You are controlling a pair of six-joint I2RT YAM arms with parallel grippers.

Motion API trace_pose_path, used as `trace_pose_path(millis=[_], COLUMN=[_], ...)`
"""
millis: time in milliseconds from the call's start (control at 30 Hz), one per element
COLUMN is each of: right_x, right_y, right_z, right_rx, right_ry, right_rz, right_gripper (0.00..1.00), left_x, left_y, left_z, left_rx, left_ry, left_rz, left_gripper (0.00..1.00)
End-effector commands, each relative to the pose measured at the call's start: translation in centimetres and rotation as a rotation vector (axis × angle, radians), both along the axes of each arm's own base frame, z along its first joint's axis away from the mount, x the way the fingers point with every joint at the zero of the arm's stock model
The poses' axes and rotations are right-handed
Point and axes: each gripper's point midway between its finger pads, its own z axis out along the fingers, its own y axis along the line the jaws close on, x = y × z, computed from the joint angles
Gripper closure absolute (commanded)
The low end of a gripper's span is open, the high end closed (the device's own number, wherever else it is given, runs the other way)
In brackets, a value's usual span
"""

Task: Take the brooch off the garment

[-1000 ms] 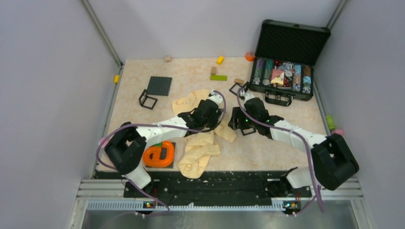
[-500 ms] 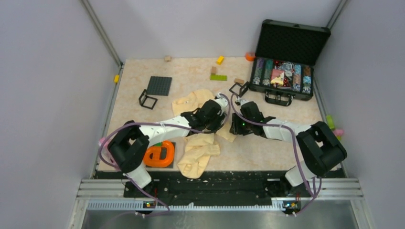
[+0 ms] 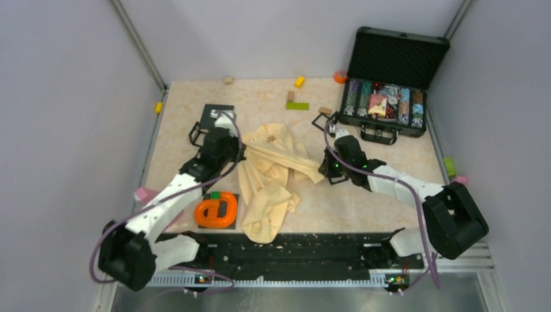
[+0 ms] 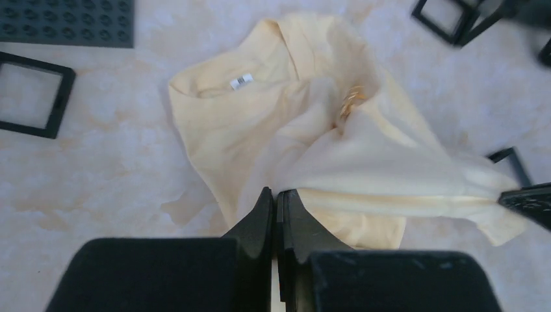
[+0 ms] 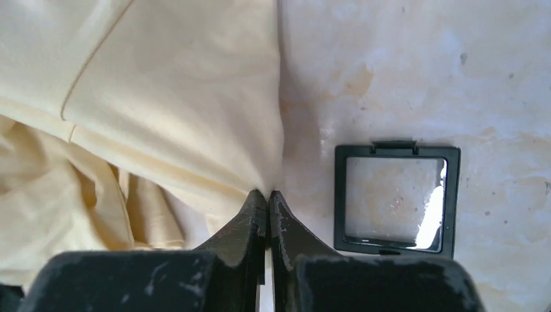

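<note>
Pale yellow garment [image 3: 266,195] taut between your left fingers [image 4: 260,224] and right fingers [image 5: 250,224], both pinching cloth, gold brooch [image 4: 351,101] still pinned on it

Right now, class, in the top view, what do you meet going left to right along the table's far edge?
Tan wooden block → yellow brick → orange object → open black case.

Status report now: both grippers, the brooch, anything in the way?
Left gripper shut on garment, right gripper shut on its opposite end; stretched between them. Brooch on garment, uncovered, not removed. No free gripper.
</note>
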Motion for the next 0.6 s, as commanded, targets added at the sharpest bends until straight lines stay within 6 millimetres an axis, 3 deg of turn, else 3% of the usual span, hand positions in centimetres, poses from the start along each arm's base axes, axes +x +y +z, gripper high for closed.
trace_pose_path(millis=[0, 67, 100, 200, 300, 400, 567], right_x=[2.0, 2.2, 2.7, 2.6, 2.3, 1.2, -1.5], right_y=[-0.4, 2.3, 4.1, 8.2, 9.9, 9.9, 6.6], right_z=[5.0, 8.1, 11.1, 16.9, 20.5, 19.9, 13.6], right_rx=[0.046, 0.138, 0.193, 0.239, 0.255, 0.266, 0.177], right_ry=[-0.119, -0.135, -0.16, -0.226, -0.261, -0.221, -0.099], right_rz=[-0.057, 0.056, 0.109, 0.231, 0.268, 0.287, 0.212], right_gripper=[1.0, 1.0, 1.0, 1.0, 1.0, 1.0, 1.0], left_x=[-0.7, -1.0, -1.1, -1.3, -1.9, -3.5, -8.7], left_y=[3.0, 3.3, 3.0, 2.8, 3.0, 3.0, -0.6], left_z=[4.6, 4.5, 4.3, 3.9, 4.0, 3.7, 1.3], left_rx=[-0.185, -0.181, -0.183, -0.181, -0.182, -0.183, -0.205], left_ry=[-0.153, -0.144, -0.13, -0.106, -0.108, -0.066, 0.186], left_rz=[0.099, 0.101, 0.087, 0.078, 0.07, 0.039, -0.188], left_gripper=[1.0, 1.0, 1.0, 1.0, 1.0, 1.0, 1.0])
